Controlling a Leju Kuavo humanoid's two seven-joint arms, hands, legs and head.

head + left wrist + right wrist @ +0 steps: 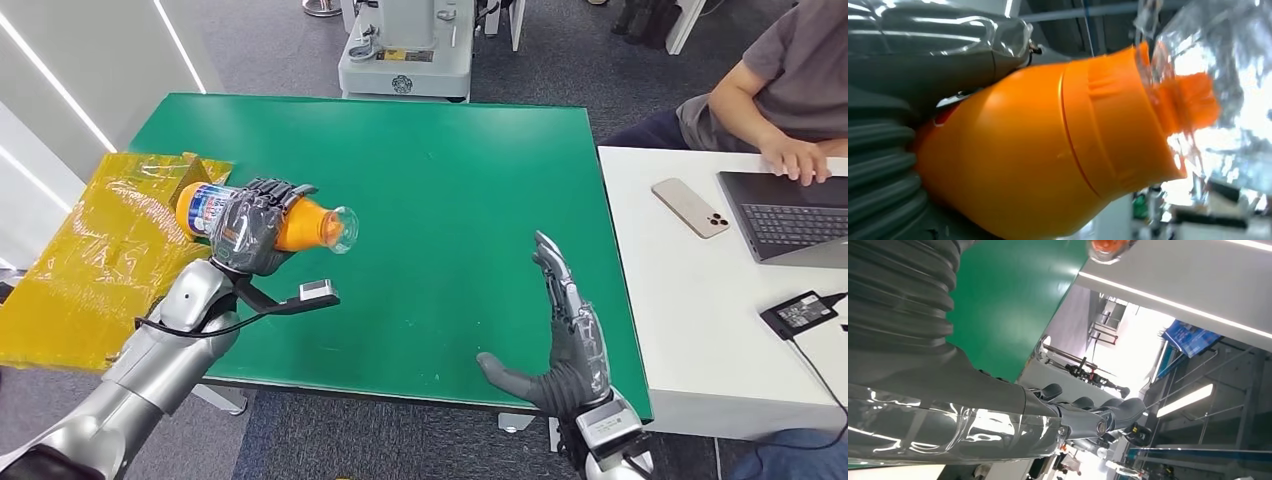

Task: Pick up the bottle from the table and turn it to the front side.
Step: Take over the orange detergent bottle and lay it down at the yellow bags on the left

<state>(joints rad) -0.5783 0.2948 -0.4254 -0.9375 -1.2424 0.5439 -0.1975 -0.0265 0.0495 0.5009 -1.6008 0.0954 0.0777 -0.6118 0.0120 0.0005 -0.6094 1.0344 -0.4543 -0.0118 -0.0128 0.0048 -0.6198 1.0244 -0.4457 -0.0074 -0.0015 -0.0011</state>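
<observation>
An orange bottle (300, 224) with a blue-and-white label and a clear cap lies on its side in the air above the left part of the green table (450, 180). My left hand (252, 228) grips it around the middle, with the cap end pointing right. Close up in the left wrist view, the orange bottle (1048, 155) has its clear cap at the right, away from my grey thumb (948, 45). My right hand (560, 330) hovers over the table's near right edge, fingers straight and apart, holding nothing. The right wrist view shows my right hand (1083, 412) with its fingers extended.
A yellow wrapped box (100, 250) sits at the table's left edge. To the right stands a white desk (690, 320) with a phone (690, 207), a laptop (790, 215) and a charger (800, 312); a person (770, 90) types there. A grey machine base (405, 60) stands beyond the table.
</observation>
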